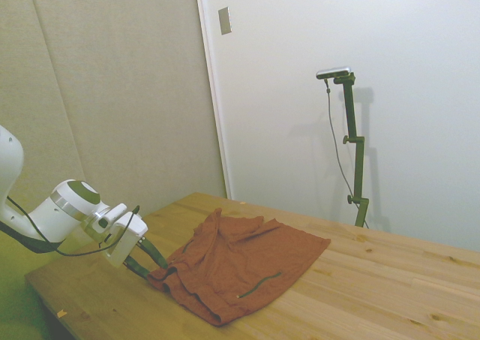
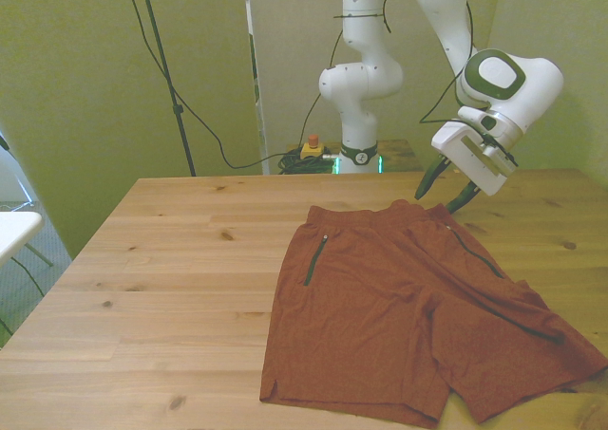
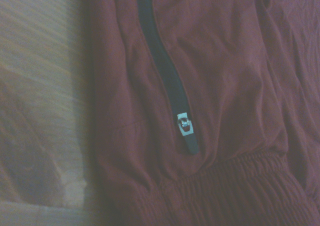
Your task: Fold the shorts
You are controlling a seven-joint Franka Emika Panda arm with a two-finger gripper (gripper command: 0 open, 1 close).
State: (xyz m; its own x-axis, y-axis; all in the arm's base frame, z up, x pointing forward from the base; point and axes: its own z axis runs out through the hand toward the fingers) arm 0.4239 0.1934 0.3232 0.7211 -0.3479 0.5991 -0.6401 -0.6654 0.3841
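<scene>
Shorts (image 2: 408,321) flat on table (image 2: 171,288), no legible label; gripper (image 2: 450,192) spread at waistband, zip pull (image 3: 184,124) shut.

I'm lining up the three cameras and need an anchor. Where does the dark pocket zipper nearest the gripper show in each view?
Side view: a short dark sliver just right of the gripper; the longer dark line showing on the shorts looks like the other pocket's.
Front view: a thin dark line on the front view's right of the shorts, just below the open gripper.
Wrist view: the dark strip with a silver pull, close up.
Shared landmark: the gathered waistband.
</scene>
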